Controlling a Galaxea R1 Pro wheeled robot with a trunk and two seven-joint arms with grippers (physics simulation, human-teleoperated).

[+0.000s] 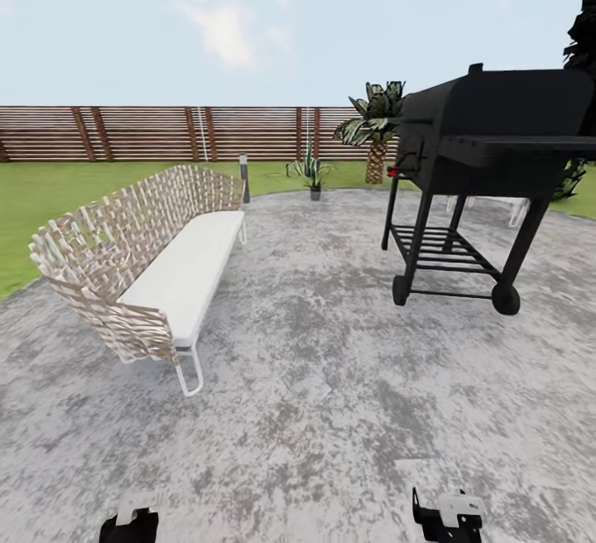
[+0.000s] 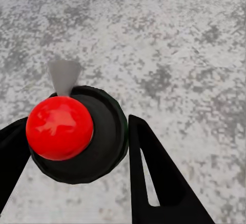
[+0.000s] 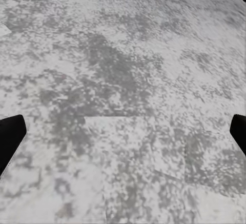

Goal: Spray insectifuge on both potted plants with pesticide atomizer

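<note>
Head view: the robot stands on the grey paved patio (image 1: 331,410) of the garden, facing a woven wicker sofa (image 1: 145,261) with a white cushion on one side and a black wheeled grill (image 1: 488,170) on the other. Beyond them are lawn (image 1: 33,195), a brown slatted fence (image 1: 165,133), a palm (image 1: 374,125) and a long-leaved striped plant (image 1: 311,169) in a small pot. The low speckled potted plants cannot be made out here. The left gripper (image 1: 130,524) and right gripper (image 1: 451,516) sit at the bottom edge.

Left wrist view: the left gripper (image 2: 82,147) is closed around the pesticide atomizer (image 2: 77,134), a dark round body with a glossy red knob and a pale grey nozzle, held above the paving.

Right wrist view: the right gripper (image 3: 123,131) stands wide apart, holding nothing, over bare paving.

Assessment: the atomizer appears rigid and light; its rounded, smooth body could slip or twist, so a hold across the body below the knob seems soundest, nozzle unobstructed.
</note>
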